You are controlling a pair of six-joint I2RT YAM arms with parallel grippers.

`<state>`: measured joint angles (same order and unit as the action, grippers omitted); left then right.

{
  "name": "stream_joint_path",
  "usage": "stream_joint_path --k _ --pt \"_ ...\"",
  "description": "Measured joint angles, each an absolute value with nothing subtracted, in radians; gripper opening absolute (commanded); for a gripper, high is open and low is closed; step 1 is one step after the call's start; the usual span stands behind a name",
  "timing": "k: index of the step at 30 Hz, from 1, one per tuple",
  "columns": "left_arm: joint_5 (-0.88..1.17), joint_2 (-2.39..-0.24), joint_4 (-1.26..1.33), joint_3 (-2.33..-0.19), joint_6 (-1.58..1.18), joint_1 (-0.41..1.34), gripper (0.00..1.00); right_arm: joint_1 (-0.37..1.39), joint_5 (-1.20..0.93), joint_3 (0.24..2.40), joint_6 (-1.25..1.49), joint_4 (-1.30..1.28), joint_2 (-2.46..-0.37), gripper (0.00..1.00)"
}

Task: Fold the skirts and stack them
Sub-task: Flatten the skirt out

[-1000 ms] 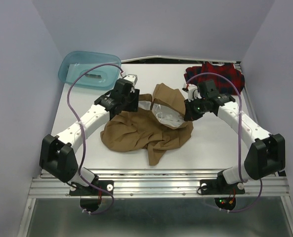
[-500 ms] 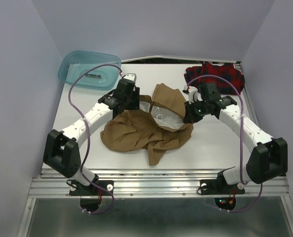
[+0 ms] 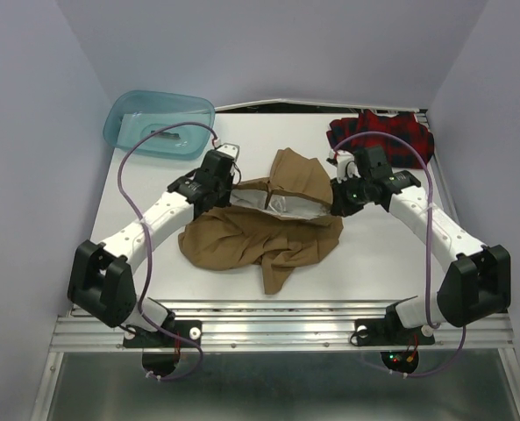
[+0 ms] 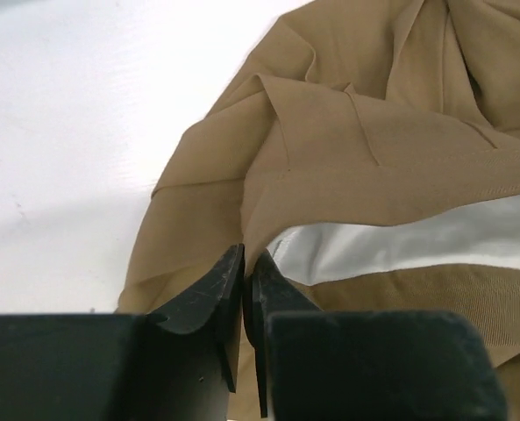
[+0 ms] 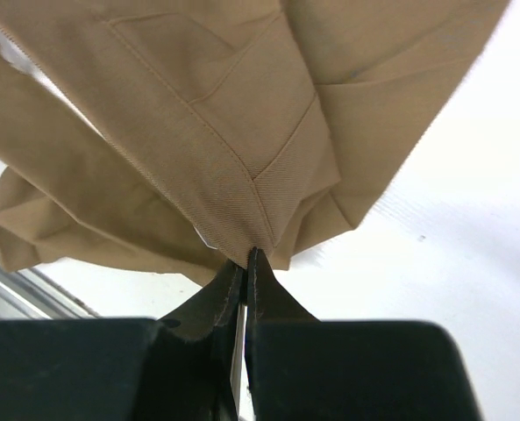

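Tan skirt pinched at two points of its waist edge; plaid skirt apart.
Top view: the tan skirt (image 3: 260,235) lies crumpled mid-counter (image 3: 378,259), its upper edge stretched between the left claw (image 3: 230,182) and the right claw (image 3: 334,198), with the pale lining (image 3: 273,202) showing. The red plaid skirt (image 3: 387,136) is bunched at the far right corner, and a teal tub (image 3: 159,123) sits at the far left. Left wrist view: the left claw (image 4: 246,263) is pressed nearly together on the tan skirt (image 4: 373,149) at its edge, beside the lining (image 4: 417,241). Right wrist view: the right claw (image 5: 245,259) pinches a stitched fold of the tan skirt (image 5: 198,114) above the counter (image 5: 452,193).
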<state>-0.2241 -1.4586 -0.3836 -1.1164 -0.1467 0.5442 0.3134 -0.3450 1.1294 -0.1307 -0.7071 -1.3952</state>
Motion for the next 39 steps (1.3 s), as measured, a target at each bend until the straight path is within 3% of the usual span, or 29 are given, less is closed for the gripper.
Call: stream_joint_path --k 2,4,5,8,14,22,26,29,39 --pt "-0.219 -1.421 -0.389 -1.117 -0.107 0.542 0.11 0.313 -0.314 1.129 -0.131 -0.702 -1.395 0.02" --pt "-0.202 -1.398 -0.395 -1.117 -0.070 0.542 0.03 0.313 -0.298 1.130 -0.131 -0.702 -1.396 0.12" --pt "-0.184 -1.386 -0.402 -1.117 -0.036 0.542 0.01 0.313 -0.289 1.130 -0.131 -0.701 -1.396 0.28" --pt "-0.140 -1.375 -0.421 -1.117 0.033 0.543 0.00 0.313 -0.278 1.131 -0.134 -0.698 -1.403 0.57" --pt "-0.079 -1.367 -0.461 -1.117 0.123 0.551 0.00 0.313 -0.278 1.166 -0.135 -0.694 -1.451 0.60" --pt "-0.051 -1.364 -0.478 -1.117 0.161 0.555 0.00 0.321 -0.319 1.256 -0.188 -0.688 -1.540 0.59" --pt "-0.041 -1.364 -0.483 -1.117 0.165 0.555 0.00 0.338 -0.340 1.256 -0.221 -0.696 -1.545 0.39" --pt "-0.035 -1.364 -0.487 -1.124 0.165 0.555 0.00 0.354 -0.340 1.256 -0.247 -0.705 -1.550 0.01" --pt "-0.052 -1.364 -0.528 -1.249 0.206 0.460 0.00 0.321 -0.172 1.284 -0.260 -0.704 -1.525 0.01"
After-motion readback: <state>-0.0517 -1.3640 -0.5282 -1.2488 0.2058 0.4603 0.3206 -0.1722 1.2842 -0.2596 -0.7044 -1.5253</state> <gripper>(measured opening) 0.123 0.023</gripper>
